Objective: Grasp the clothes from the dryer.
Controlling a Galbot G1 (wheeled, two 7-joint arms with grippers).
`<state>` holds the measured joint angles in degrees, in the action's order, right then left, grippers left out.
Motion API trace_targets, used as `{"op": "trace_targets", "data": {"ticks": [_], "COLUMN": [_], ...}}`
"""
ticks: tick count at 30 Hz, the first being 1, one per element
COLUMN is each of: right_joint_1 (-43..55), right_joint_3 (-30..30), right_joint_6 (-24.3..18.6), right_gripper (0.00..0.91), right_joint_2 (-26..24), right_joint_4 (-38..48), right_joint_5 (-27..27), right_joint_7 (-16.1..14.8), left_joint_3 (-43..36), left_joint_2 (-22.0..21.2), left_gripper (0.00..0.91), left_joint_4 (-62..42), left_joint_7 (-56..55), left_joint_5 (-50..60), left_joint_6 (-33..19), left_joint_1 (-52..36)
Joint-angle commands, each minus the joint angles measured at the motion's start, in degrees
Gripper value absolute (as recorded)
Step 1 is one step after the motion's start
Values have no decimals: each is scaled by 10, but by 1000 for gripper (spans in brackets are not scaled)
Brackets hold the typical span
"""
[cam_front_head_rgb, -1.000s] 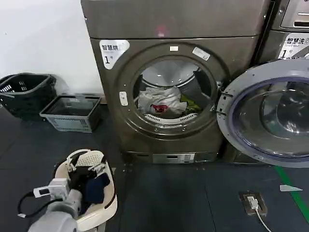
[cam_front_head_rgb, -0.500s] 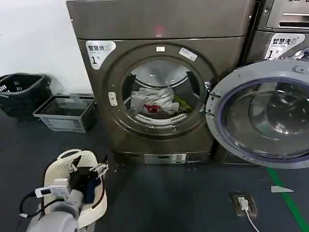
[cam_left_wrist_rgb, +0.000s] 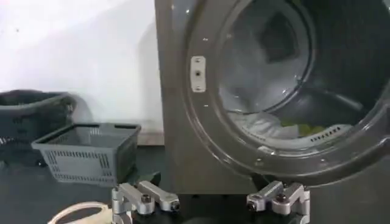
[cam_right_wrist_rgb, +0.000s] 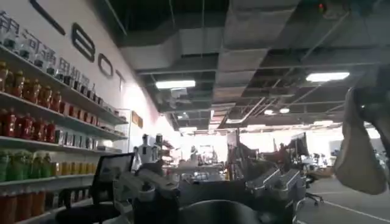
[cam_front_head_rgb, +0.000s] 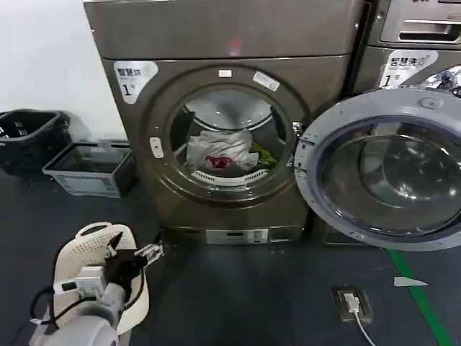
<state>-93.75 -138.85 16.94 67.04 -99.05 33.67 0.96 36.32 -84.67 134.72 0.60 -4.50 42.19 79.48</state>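
Note:
The bronze-grey dryer (cam_front_head_rgb: 216, 36) with its "1" sticker stands ahead, its porthole open. Its glass door (cam_front_head_rgb: 382, 169) is swung out to the right. The clothes (cam_front_head_rgb: 218, 150), white with a red patch and a yellow-green piece, lie in the drum. My left gripper (cam_front_head_rgb: 134, 249) is open and low at the front left, well short of the dryer and holding nothing. In the left wrist view the left gripper (cam_left_wrist_rgb: 210, 204) faces the dryer (cam_left_wrist_rgb: 177, 109), with the clothes (cam_left_wrist_rgb: 268, 126) behind the rim. My right gripper (cam_right_wrist_rgb: 210, 190) stands open, facing a room with shelves.
A white laundry basket (cam_front_head_rgb: 81, 249) sits on the floor under my left arm. A grey crate (cam_front_head_rgb: 90, 169) and a dark basket (cam_front_head_rgb: 29, 137) stand by the left wall. Another machine (cam_front_head_rgb: 414, 32) is at the right. A floor socket with a cable (cam_front_head_rgb: 349, 301) lies at the front right.
The dryer has slid left in the head view and looks about as far away as before. My left gripper has shifted from over the white basket to past its right rim.

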Motion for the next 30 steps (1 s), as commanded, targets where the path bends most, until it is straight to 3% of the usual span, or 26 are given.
{"op": "trace_targets", "data": {"ticks": [1,30], "right_joint_1": [0,1], "right_joint_3": [0,2], "right_joint_6": [-1,-3], "right_gripper": [907,907], "right_joint_2": [0,2], "right_joint_4": [1,4], "right_joint_5": [1,0], "right_joint_7": [1,5], "left_joint_3": [-1,-4], "left_joint_2": [0,-1], "left_gripper": [907,907], "left_joint_4": [1,1], "left_joint_7": [2,8], "left_joint_5": [3,18], "left_joint_6": [28,28], "left_joint_1": [1,2]}}
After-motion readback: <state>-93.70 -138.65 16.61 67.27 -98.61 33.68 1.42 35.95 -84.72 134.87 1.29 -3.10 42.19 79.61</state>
